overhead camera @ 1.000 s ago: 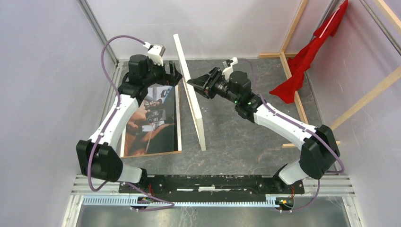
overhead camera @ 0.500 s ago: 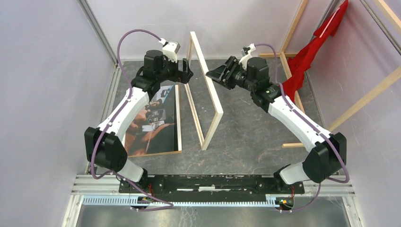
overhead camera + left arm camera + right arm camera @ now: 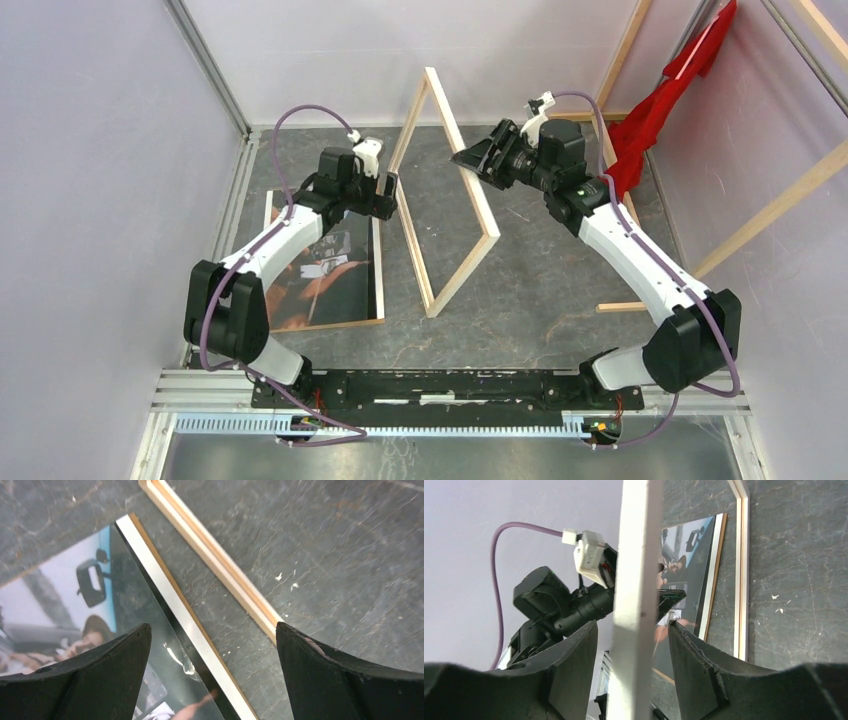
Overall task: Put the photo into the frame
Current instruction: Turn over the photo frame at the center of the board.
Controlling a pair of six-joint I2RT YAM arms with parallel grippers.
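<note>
The frame (image 3: pixel 443 105), propped on 1 long edge just beside the flat-lying photo (image 3: pixel 340 280), is being loosely cradled by its top rail inside the right gripper's (image 3: pixel 631 630) parted fingers, so it's probably best being lowered slowly, with the wide-spread left gripper (image 3: pixel 212 626) being held clear.

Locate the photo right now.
Top view: the photo lies flat on the left of the table, partly under the left arm, its right edge beside the frame's lower rail; the left gripper hovers over its far corner.
</note>
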